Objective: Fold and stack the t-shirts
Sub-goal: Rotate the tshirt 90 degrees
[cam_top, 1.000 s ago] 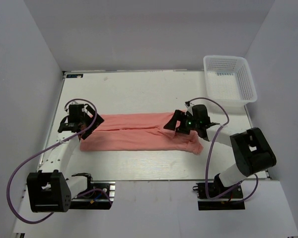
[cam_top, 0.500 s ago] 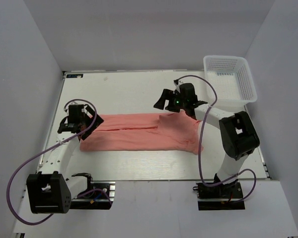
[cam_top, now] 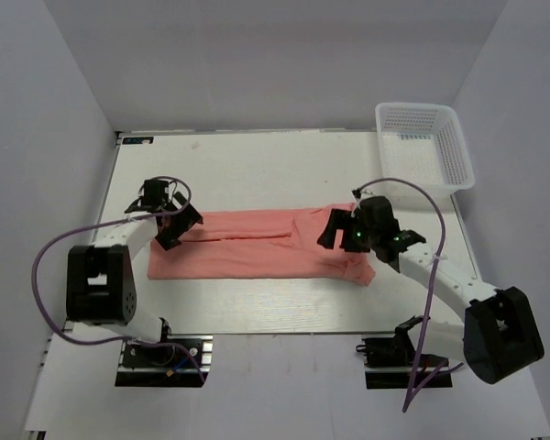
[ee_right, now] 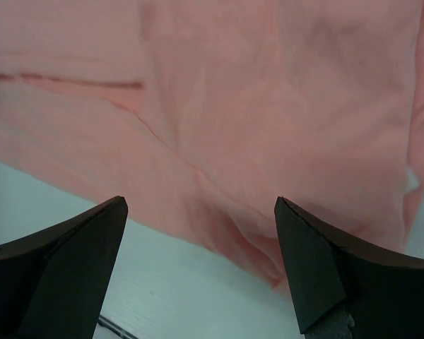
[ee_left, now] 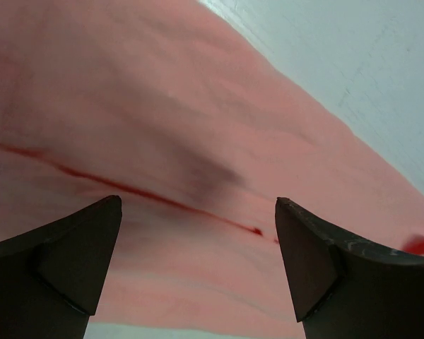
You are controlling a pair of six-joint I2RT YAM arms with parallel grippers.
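On the table (cam_top: 257,165), both arms reposition over the salmon-pink t-shirt (cam_top: 247,252), which lies as a long strip.
Top: left gripper (cam_top: 176,223) lowers over the left end and right gripper (cam_top: 334,233) swings back over the right end. Left wrist: fingers (ee_left: 56,282) spread and empty. Right wrist: same, so the next fold likely hasn't started.

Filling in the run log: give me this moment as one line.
t-shirt: long strip on table, unheld | left gripper: open over its left end | right gripper: open over its right end
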